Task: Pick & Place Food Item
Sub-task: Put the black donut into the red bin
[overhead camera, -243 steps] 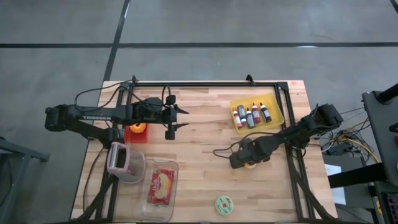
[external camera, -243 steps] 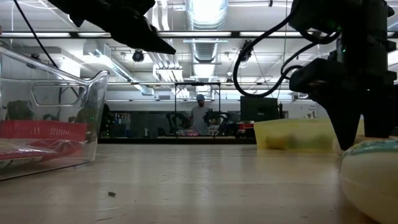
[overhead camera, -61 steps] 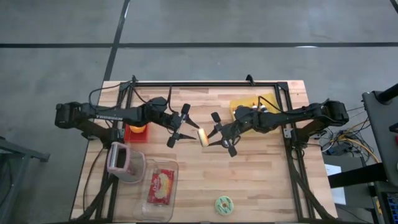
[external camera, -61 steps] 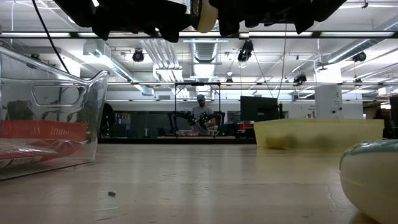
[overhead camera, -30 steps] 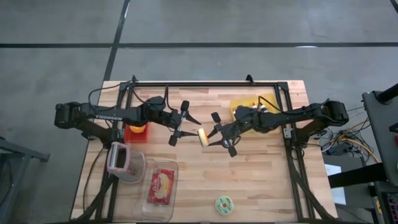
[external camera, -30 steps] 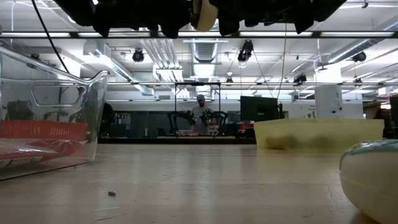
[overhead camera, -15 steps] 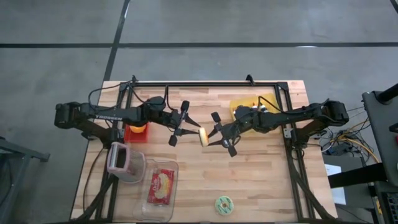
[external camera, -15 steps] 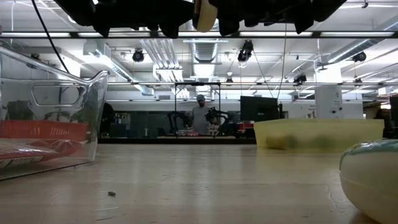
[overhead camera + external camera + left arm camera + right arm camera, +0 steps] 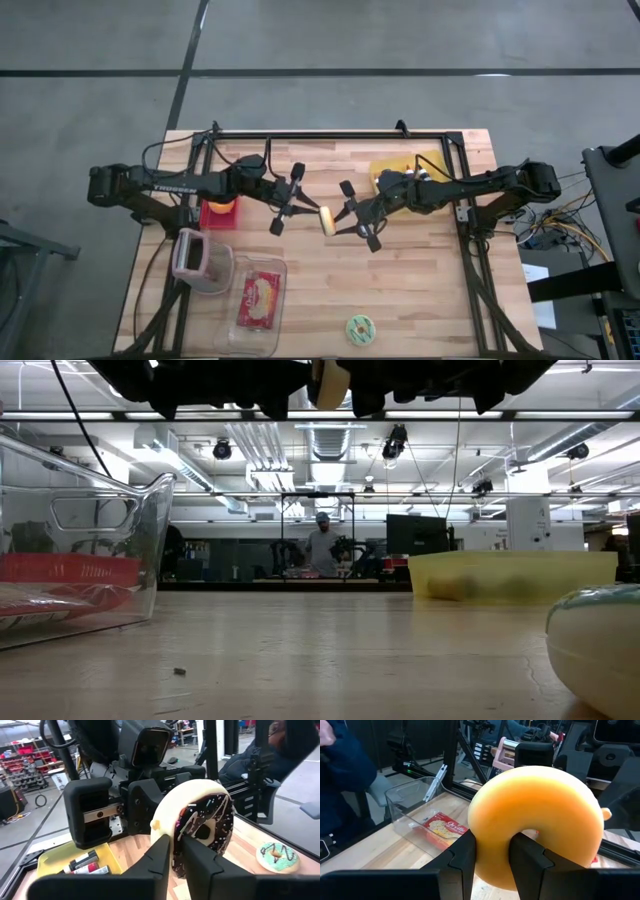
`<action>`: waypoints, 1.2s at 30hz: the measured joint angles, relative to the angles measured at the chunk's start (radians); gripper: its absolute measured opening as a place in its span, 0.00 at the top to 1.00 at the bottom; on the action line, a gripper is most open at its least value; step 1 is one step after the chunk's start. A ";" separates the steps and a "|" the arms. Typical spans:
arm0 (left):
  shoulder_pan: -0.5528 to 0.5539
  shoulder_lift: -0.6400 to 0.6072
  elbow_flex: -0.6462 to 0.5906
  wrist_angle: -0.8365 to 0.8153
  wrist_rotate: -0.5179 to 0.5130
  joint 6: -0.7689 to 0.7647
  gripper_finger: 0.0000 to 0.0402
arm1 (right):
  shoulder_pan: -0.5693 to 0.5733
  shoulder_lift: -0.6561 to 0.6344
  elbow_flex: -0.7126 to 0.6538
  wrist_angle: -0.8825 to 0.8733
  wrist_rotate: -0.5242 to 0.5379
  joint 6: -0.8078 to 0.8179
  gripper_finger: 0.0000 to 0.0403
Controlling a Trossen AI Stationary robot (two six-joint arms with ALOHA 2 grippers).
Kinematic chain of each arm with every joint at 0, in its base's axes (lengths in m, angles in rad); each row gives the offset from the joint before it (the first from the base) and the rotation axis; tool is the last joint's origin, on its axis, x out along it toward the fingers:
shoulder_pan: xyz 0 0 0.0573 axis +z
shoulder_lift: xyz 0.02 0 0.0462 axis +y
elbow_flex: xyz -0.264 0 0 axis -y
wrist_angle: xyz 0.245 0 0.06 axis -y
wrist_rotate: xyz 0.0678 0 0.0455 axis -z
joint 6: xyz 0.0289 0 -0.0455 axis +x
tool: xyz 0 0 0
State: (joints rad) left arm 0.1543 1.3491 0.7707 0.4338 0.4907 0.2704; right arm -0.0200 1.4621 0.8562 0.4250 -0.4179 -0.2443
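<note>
A donut (image 9: 326, 220) with chocolate icing and a pale drizzle hangs on edge in the air above the table's middle, between my two grippers. My left gripper (image 9: 306, 212) reaches it level from the table's left and is shut on it. My right gripper (image 9: 341, 220) reaches it level from the right and is shut on it too. The iced face (image 9: 205, 825) looks toward the left arm, the plain yellow underside (image 9: 535, 805) toward the right arm. In the low view the donut (image 9: 330, 382) shows at the top edge. My left gripper pinches the lower part of the donut's ring (image 9: 176, 851). One finger stands at the hole and the other outside the rim. The fingers come level from the table's left. The donut stands on edge, lifted clear of the table. My right gripper pinches the lower part of the ring (image 9: 492, 862) from the plain side. One finger (image 9: 524, 851) reaches up at the hole and the other stays outside the rim. The fingers come level from the table's right.
A yellow tray (image 9: 436, 160) with small bottles lies at the far right. A red holder (image 9: 218, 212) stands at the left. Two clear containers (image 9: 258, 300) (image 9: 200, 260) sit near the front left. A green-iced donut (image 9: 359, 328) lies at the front edge.
My left gripper has shut on the donut's ring. My right gripper has lifted the donut off the table and brought it across to my left gripper.
</note>
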 joint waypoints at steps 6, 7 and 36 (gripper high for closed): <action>0.000 0.000 -0.002 0.000 0.013 0.014 0.98 | 0.000 0.000 0.000 -0.001 -0.001 0.000 0.75; 0.000 0.000 -0.002 0.000 0.014 0.014 0.99 | 0.000 0.000 0.000 -0.001 -0.001 0.000 0.75; 0.000 0.000 -0.006 -0.007 0.014 0.014 0.83 | 0.000 0.000 -0.001 -0.002 -0.001 0.001 0.75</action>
State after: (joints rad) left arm 0.1543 1.3491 0.7650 0.4267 0.5049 0.2844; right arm -0.0200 1.4624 0.8555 0.4229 -0.4185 -0.2436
